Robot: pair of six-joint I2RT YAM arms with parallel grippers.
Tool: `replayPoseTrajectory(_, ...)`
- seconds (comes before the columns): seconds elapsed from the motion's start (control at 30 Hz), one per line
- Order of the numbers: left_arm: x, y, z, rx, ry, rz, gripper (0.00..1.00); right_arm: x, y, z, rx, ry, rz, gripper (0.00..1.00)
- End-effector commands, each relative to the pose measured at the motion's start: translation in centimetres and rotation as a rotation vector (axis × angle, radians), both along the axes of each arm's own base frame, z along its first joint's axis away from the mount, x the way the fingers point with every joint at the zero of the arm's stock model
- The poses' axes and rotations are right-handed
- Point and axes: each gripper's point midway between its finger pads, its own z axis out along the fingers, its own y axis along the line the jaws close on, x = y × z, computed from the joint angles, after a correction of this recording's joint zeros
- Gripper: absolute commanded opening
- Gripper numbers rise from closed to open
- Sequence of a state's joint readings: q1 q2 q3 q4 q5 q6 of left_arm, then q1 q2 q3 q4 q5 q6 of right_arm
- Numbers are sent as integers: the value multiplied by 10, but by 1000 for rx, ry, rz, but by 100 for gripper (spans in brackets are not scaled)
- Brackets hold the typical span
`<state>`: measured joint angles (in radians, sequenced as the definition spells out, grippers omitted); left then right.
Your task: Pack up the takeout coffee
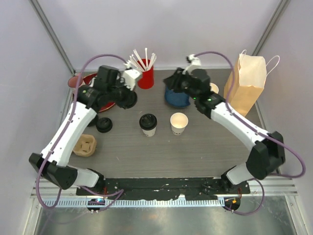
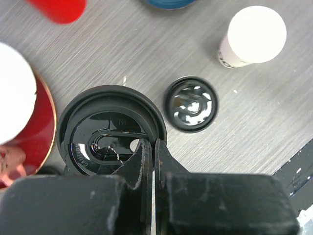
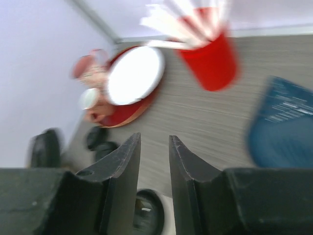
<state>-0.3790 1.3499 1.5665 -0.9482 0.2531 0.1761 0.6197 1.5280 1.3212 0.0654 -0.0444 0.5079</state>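
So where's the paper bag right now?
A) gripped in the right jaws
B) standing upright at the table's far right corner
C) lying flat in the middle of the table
B: the paper bag stands upright at the far right corner of the table, handles up.

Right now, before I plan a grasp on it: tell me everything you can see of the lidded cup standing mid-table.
The lidded cup stands upright mid-table: a cream-white paper body under a round, glossy black plastic lid that sits level. In the top view it is left of the lidless cup, apart from it. Only the grey wood-grain table touches it; nothing grips it.
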Motion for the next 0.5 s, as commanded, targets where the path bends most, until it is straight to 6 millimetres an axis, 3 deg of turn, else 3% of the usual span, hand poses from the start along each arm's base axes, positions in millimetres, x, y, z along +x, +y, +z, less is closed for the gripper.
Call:
replayPoseTrajectory(0.0,-12,-44,1,139,-41,-110,0,1,-102,-14,-56,22,-204,36)
replayPoseTrajectory(0.03,-19,-69,-8,169,-36,-180,0,-3,-121,-31,-84,56,-235,37)
replayPoseTrajectory(0.07,-21,-81,-1,171,-59,-208,0,3,-155,-36,-107,72,-333,37)
replayPoseTrajectory(0.1,-22,-91,-5,195,-54,-230,0,-4,-171,-27,-110,48,-362,37)
replayPoseTrajectory(0.13,-29,-113,-17,225,-36,-292,0,-7,-183,-34,-125,61,-386,38)
replayPoseTrajectory(0.17,-27,-126,-11,220,-52,-311,0,-8,-203,-39,-134,78,-429,38)
replayPoseTrajectory(0.2,-30,-135,-15,234,-39,-335,0,-14,-212,-34,-132,65,-444,38)
replayPoseTrajectory(0.23,-34,-155,-33,266,-7,-376,0,-16,-220,-39,-142,73,-459,39)
replayPoseTrajectory(0.27,-33,-167,-27,257,-23,-394,0,-19,-226,-41,-145,79,-467,39)
replayPoseTrajectory(0.33,-44,-188,-38,264,16,-458,0,-24,-238,-45,-164,91,-485,39)
replayPoseTrajectory(0.47,-43,-225,-57,242,99,-520,0,-30,-252,-50,-203,107,-506,39)
